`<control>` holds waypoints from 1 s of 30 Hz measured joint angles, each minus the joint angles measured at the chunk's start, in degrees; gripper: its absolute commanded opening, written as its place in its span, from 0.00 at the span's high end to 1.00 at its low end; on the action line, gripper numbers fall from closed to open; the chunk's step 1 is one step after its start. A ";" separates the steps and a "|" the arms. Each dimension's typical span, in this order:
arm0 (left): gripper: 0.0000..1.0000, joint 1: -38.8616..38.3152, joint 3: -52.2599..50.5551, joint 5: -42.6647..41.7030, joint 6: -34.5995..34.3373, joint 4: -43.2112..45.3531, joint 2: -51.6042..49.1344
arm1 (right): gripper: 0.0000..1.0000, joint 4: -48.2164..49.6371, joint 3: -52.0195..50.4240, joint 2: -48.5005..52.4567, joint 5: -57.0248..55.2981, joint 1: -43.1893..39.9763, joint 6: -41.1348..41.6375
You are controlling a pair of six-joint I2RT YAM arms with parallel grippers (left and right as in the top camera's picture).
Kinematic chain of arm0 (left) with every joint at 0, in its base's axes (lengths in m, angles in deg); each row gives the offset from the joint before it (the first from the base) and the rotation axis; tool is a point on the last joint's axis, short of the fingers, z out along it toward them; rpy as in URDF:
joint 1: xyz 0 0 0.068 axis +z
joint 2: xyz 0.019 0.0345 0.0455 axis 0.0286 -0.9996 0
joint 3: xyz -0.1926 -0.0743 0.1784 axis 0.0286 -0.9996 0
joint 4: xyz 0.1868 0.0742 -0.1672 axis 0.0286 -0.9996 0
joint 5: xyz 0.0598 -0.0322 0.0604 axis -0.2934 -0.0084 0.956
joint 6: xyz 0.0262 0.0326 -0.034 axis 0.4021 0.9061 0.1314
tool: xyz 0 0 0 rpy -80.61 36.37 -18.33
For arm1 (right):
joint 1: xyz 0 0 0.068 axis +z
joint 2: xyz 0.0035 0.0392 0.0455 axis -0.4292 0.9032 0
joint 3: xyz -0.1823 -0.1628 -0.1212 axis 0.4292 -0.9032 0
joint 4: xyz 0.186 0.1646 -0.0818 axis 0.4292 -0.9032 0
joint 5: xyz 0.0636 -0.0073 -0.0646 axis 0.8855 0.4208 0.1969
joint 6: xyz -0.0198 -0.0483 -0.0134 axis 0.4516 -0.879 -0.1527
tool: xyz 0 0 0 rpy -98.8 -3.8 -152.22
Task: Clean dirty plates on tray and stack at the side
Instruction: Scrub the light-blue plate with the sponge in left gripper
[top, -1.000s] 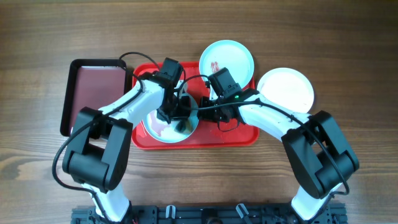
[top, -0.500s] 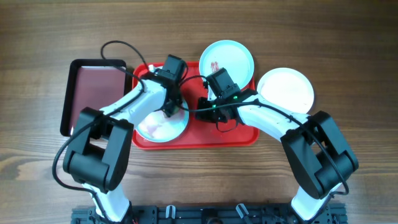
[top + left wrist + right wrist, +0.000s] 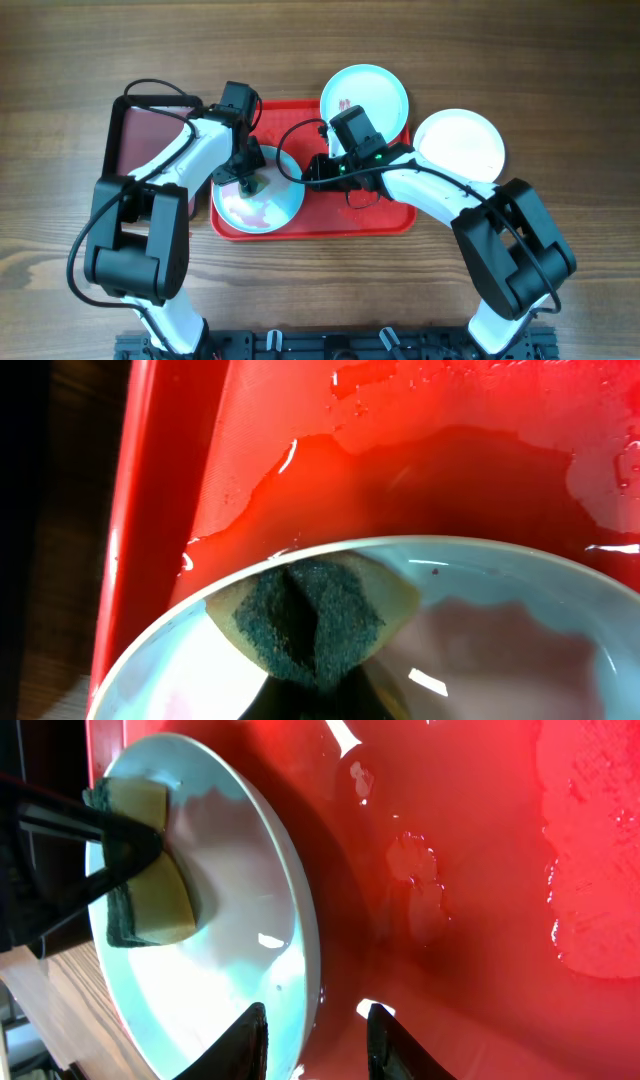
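Observation at the desk [image 3: 560, 80]: the light blue plate [image 3: 272, 208] under cleaning lies at the left end of the red tray [image 3: 340, 218], its left and near edges close to the tray rim. The tray floor is wet.

The left tool [image 3: 247, 178] is clamped on a sponge [image 3: 310, 622], dark scouring face up, pressed onto the plate's far-left portion just inside the rim. The right tool [image 3: 318, 1038] straddles the plate's opposite, right-hand rim, one jaw above and one below. It is not pinching the rim, though the shadow beneath suggests that side is raised off the tray.

Deciding relation: a pinkish film shows on the plate's middle and near side, so the soiled area lies from the sponge toward the robot and slightly right. In my judgement the next stroke should be drawn that way by the left arm, with the right steadying the rim.

Also noted: a second light blue plate [image 3: 375, 90], red-marked, on the tray's far edge; a white plate [image 3: 460, 145] on the desk at the right.
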 measured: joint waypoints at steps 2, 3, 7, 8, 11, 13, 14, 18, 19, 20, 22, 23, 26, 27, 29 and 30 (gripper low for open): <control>0.96 0.37 -0.04 -2.86 1.31 1.68 0.00 | 0.71 1.25 0.00 0.44 0.09 0.39 0.04; 0.96 0.37 -0.09 -3.98 1.73 2.54 0.00 | 0.75 1.55 0.02 1.09 0.07 0.79 0.42; 0.96 0.37 -0.15 -6.88 2.78 3.85 0.00 | 0.93 1.20 -0.02 2.80 -1.57 1.38 3.37; 0.96 0.37 -0.17 -6.97 2.80 3.93 0.00 | 0.96 1.16 -0.02 2.82 -2.36 1.38 4.35; 0.96 0.37 -0.20 -7.78 3.58 4.02 0.00 | 0.96 0.68 -0.04 2.91 -3.82 1.38 7.23; 0.96 0.57 -0.17 -9.60 6.03 3.19 0.00 | 0.96 0.52 -0.04 2.91 -4.04 1.38 8.11; 0.96 0.66 -0.17 -10.73 7.54 2.21 0.00 | 0.96 0.52 -0.04 2.91 -4.22 1.38 8.35; 0.96 0.68 -0.31 -17.16 14.95 -1.68 -0.07 | 0.96 0.50 -0.04 2.91 -4.48 1.38 8.52; 0.96 0.68 -0.52 -19.63 17.31 -1.95 -0.13 | 0.96 0.50 -0.04 2.91 -4.46 1.38 8.52; 0.96 0.63 -0.74 -22.21 19.39 -1.95 -0.35 | 0.96 0.50 -0.04 2.91 -4.46 1.38 8.52; 0.96 0.28 -1.16 -27.30 23.93 -0.85 -0.98 | 0.96 0.50 -0.04 2.91 -4.42 1.38 8.52; 0.96 -0.15 -1.27 -29.33 25.75 0.15 -1.29 | 0.96 0.52 -0.04 2.91 -4.42 1.38 8.52; 0.96 -1.27 -1.62 -31.52 27.85 4.00 -1.79 | 0.96 0.57 -0.04 2.91 -4.44 1.38 8.52; 0.96 -1.44 -1.75 -31.08 27.56 5.84 -1.86 | 0.96 0.66 -0.04 2.91 -4.46 1.36 8.63; 0.96 -1.70 -1.77 -26.71 23.67 8.50 -1.77 | 0.96 0.87 -0.04 2.93 -4.59 1.33 9.16; 0.96 -1.92 -1.57 -22.12 19.98 9.09 -1.38 | 0.96 0.92 -0.04 2.95 -4.59 1.33 9.18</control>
